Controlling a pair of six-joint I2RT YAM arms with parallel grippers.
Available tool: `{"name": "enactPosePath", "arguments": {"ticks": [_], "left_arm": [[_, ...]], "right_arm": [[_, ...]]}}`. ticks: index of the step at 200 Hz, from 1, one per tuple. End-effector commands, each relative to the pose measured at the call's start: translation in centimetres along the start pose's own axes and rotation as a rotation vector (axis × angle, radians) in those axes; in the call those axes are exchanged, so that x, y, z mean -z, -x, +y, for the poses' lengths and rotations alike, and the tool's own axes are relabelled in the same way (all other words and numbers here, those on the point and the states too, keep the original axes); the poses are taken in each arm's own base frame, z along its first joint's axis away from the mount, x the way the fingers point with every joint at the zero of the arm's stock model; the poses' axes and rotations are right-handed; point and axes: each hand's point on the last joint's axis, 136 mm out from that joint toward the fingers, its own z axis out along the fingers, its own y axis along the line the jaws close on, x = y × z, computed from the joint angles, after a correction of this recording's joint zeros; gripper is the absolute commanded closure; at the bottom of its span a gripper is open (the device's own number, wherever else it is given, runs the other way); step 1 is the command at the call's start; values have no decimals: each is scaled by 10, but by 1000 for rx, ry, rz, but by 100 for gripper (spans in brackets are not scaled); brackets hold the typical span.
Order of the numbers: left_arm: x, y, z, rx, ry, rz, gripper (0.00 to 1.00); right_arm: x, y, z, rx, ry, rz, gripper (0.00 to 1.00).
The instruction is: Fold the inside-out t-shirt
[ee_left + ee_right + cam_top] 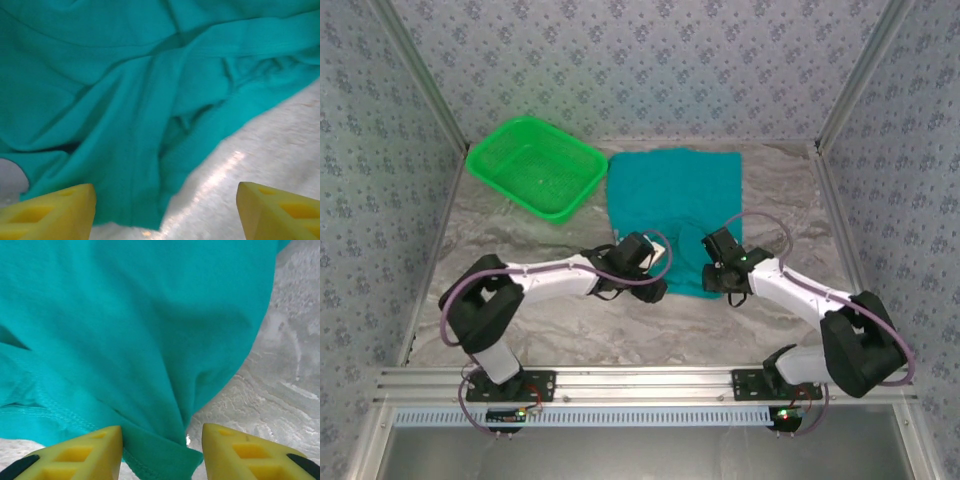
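Left gripper (166,200) is spread wide. Its yellow fingers (47,212) stand far apart at the bottom of the left wrist view, and nothing is pinched. The near hem of the t-shirt (670,185) runs down into the gap beside the left finger, with bare table (520,300) filling the rest of the gap.

Right gripper (162,430) is also parted, less wide. A bunched corner of the shirt's hem sits between its yellow fingers (75,455), with stitching visible along the edge. Cloth reaches the left finger; a sliver of table shows before the right one. Not clamped.

From the top camera, the shirt lies flat on the marble-patterned table, centre to far side, roughly rectangular. Its near edge is rumpled where both grippers sit on it, left gripper at the near-left part, right gripper at the near-right part. The cloth is teal, plain face up, with soft creases and a seam ridge in the left wrist view.

A bright green mesh basket (535,165) stands just left of the shirt at the far left of the table.
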Motion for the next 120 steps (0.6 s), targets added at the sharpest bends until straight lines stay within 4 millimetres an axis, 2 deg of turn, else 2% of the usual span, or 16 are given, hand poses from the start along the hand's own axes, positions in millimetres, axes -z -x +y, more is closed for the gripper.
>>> {"name": "enactPosePath", "arguments": {"ticks": [1, 9, 21, 27, 34, 46, 59, 73, 86, 102, 112, 120], "left_arm": [[-9, 0, 12, -12, 94, 36, 33], [-13, -5, 12, -26, 86, 61, 44], [-14, -10, 12, -47, 83, 86, 71], [-11, -11, 12, -62, 82, 95, 82], [-4, -12, 12, -83, 81, 110, 91], [15, -10, 6, -114, 56, 107, 100], [44, -8, -1, -155, 29, 67, 100], [69, -17, -12, -252, 12, 35, 100], [80, -32, -19, -273, -41, 24, 99], [80, -52, -15, -229, -58, 21, 96], [76, -66, -10, -203, -59, 34, 93], [74, -74, -8, -183, -61, 48, 82]], "right_arm": [[-9, -14, 0, 5, 30, 55, 56], [-9, -16, 3, 5, 54, 64, 61], [-6, -16, 3, -3, 60, 65, 85], [-3, -16, 3, -5, 65, 59, 94], [4, -15, 4, -8, 70, 49, 100], [22, -14, 0, -22, 51, 33, 100], [44, -19, -13, -58, -13, 16, 100], [57, -35, -21, -102, -60, 42, 100], [56, -56, -22, -116, -89, 83, 100], [46, -81, -32, -136, -164, 146, 100], [42, -90, -39, -156, -200, 171, 91], [41, -93, -36, -158, -187, 184, 77]]}}
